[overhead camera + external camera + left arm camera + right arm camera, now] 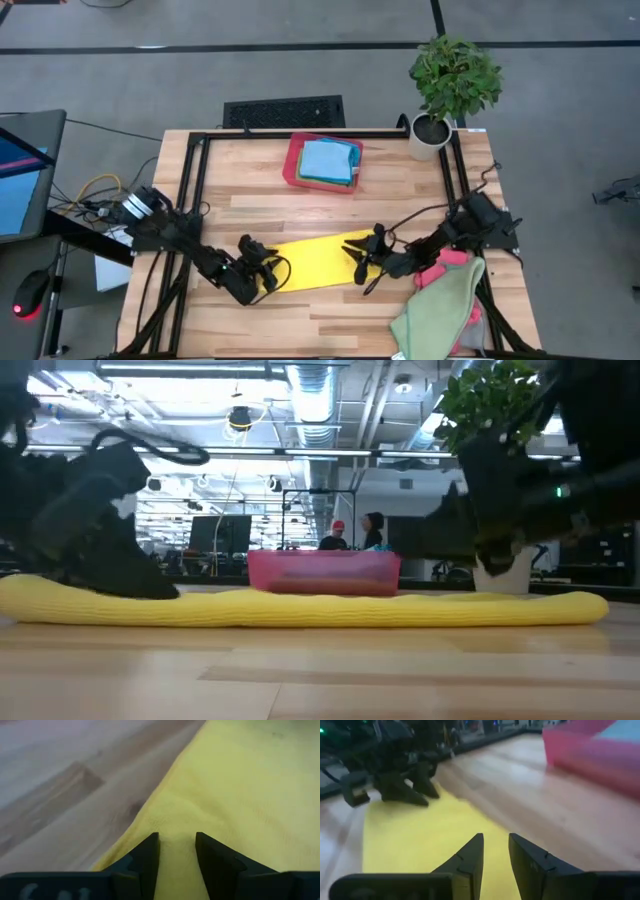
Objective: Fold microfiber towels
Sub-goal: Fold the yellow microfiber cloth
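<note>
Yellow microfiber towel (310, 260) lies folded flat at the table's (330, 210) six o'clock. Left gripper (176, 851) sits at its nine o'clock end, fingers parted over the cloth edge, released. Right gripper (495, 851) at its three o'clock end is parted, empty. No writing is readable.

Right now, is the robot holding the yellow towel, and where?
Both tools sit low at the yellow towel, the left tool at its left end, the right tool at its right end. Their fingers stand apart; whether either truly grips cannot be told.
</note>
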Tool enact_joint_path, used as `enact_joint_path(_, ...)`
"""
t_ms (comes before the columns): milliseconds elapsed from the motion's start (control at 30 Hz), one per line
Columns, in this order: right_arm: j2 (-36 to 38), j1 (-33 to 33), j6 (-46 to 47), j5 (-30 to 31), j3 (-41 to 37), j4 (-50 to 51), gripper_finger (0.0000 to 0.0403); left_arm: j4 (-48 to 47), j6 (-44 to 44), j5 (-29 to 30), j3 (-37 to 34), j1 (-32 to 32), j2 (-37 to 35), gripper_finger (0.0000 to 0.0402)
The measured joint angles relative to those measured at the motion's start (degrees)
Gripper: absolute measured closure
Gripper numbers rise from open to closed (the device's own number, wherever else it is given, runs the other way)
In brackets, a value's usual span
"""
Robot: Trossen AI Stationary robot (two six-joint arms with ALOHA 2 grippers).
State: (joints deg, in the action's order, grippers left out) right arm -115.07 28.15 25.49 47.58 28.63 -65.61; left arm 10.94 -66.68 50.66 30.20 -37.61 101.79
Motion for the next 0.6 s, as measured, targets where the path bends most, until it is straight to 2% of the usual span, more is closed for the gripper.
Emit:
enact_joint_path(100,-3.3,0.0,3.3,-0.1,0.6,-0.1,0.0285,2.0,-6.1,2.7,0.3,-0.4,4.3,0.0278)
enact_joint_path(233,-4.5,0.1,6.7,0.0,0.4,-0.6,0.0285,2.3,-7.1,3.5,0.3,-2.1,4.5,0.0278)
enact_joint_path(433,-4.3,0.3,9.6,1.0,-1.6,1.5,0.0285,-1.5,-5.7,-3.9,0.1,-3.3,-3.8,0.0278)
enact_joint_path(600,-4.4,0.3,9.0,1.2,-1.7,1.5,0.0285,-3.0,0.3,-4.7,0.0,-3.3,-12.8,0.0278)
